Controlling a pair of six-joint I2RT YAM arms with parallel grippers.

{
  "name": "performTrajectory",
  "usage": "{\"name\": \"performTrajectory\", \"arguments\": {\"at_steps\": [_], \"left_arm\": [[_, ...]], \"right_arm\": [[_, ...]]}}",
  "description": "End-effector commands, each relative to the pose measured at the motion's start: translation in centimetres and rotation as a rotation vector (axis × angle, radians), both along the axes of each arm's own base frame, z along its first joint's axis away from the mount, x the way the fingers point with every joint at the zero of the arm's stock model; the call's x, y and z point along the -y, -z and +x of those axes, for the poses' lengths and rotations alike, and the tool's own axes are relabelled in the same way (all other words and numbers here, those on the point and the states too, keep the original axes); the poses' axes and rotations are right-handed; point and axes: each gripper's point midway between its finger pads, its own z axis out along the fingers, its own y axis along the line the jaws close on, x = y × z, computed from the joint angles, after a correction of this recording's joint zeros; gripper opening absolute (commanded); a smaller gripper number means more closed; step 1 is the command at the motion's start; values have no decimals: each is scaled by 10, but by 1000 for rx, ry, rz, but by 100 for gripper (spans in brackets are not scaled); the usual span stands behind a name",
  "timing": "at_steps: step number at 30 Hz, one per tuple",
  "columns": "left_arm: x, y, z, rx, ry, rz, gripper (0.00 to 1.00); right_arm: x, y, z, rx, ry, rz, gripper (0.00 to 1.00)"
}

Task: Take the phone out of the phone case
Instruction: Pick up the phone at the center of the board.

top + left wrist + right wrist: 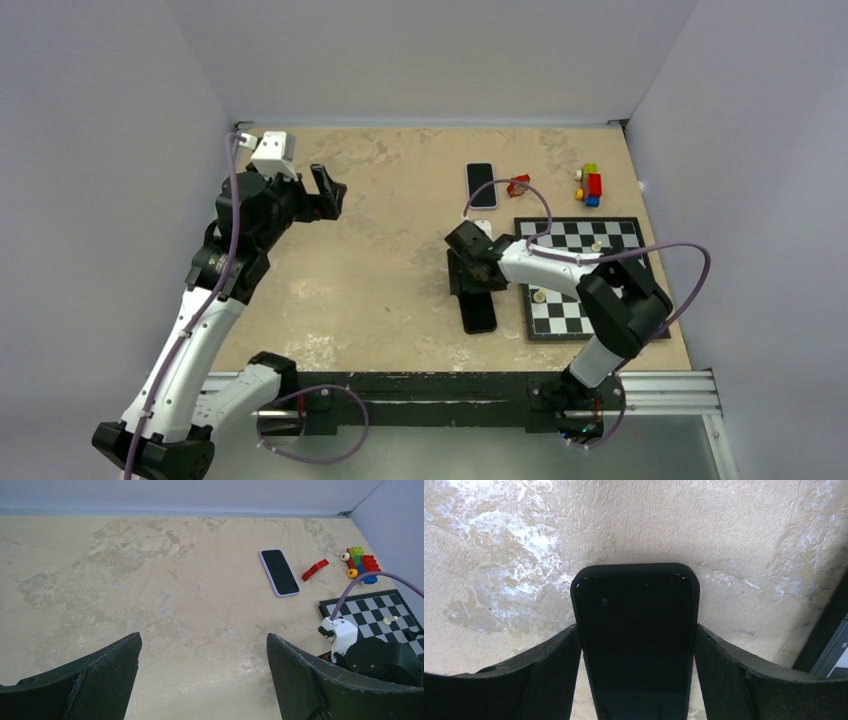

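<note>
A black phone in a black case [636, 600] lies flat on the tan table [380, 260], its screen up; it also shows in the top view [479, 308]. My right gripper [636, 632] is low over it, one finger against each long side of the case. Its fingers [468, 262] cover the phone's far end in the top view. My left gripper [328, 190] is open and empty, held above the table's back left. In the left wrist view its jaws [203, 637] stand wide apart over bare table.
A second phone in a pale lilac case [481, 184] lies at the back centre, with a small red piece [518, 185] beside it. Coloured toy bricks [590, 185] sit at the back right. A chessboard [585, 275] lies just right of the right gripper.
</note>
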Motion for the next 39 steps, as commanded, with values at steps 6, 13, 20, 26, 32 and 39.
{"name": "performTrajectory", "arguments": {"at_steps": [6,13,20,26,32,39], "left_arm": [[25,-13,2,-10,107,-76,97],[42,-1,6,-78,180,-98,94],[53,7,9,-119,231,-115,91],[73,14,8,-162,329,-163,83],[96,20,5,-206,443,-210,67],[126,36,-1,-263,543,-270,66]], "right_arm": [[-10,-22,16,127,33,91,24],[-30,-57,26,204,19,226,0],[-36,-99,39,306,52,350,0],[-35,-135,53,360,68,552,0],[-32,-154,63,370,78,660,0],[-35,-193,73,350,126,843,0]]}}
